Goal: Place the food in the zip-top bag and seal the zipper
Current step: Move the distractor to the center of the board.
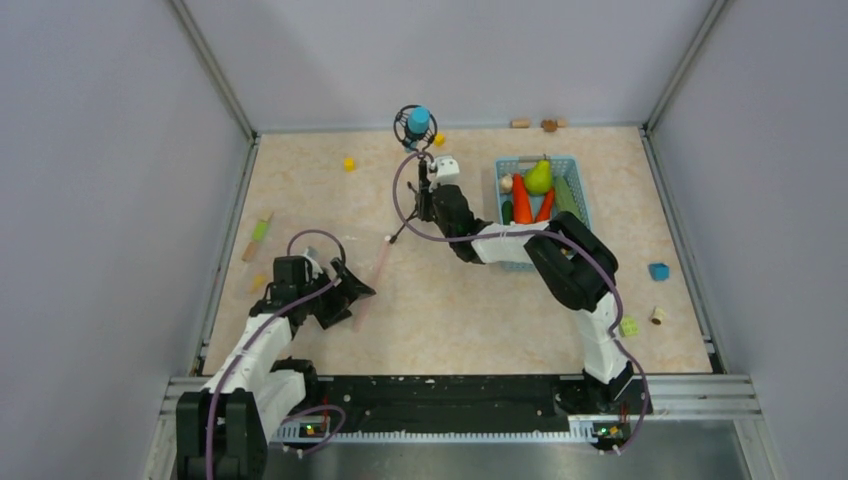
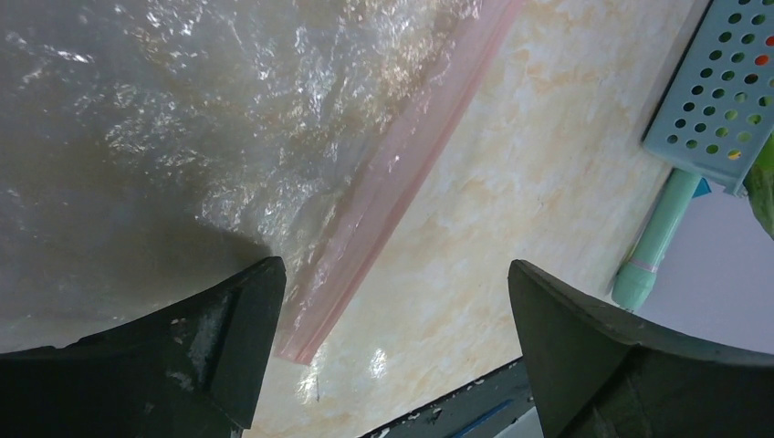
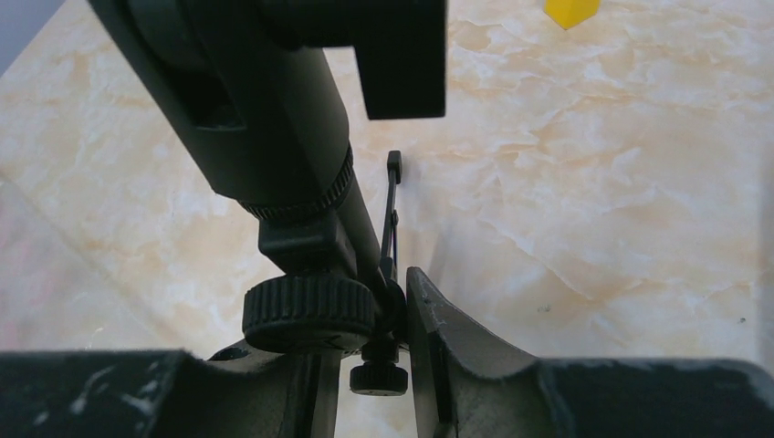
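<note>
Left gripper (image 2: 394, 269) gapes wide and holds nothing. One finger is over the bag (image 2: 183, 137), and the zipper (image 2: 388, 196) runs between the fingers. Right gripper (image 3: 365, 347) is clamped on a black stand (image 3: 274, 119). Beyond, the right arm crosses the near edge of the basket (image 1: 512, 161), where the food (image 1: 539, 178) lies.

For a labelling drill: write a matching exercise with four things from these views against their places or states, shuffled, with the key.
1. green pear
2. zipper
3. left claw
4. blue cube

A. on the bare table, right of the basket
B. open, over a corner of the bag
C. inside the basket
D. pink, along the bag's edge

Pairs: 1-C, 2-D, 3-B, 4-A
</note>
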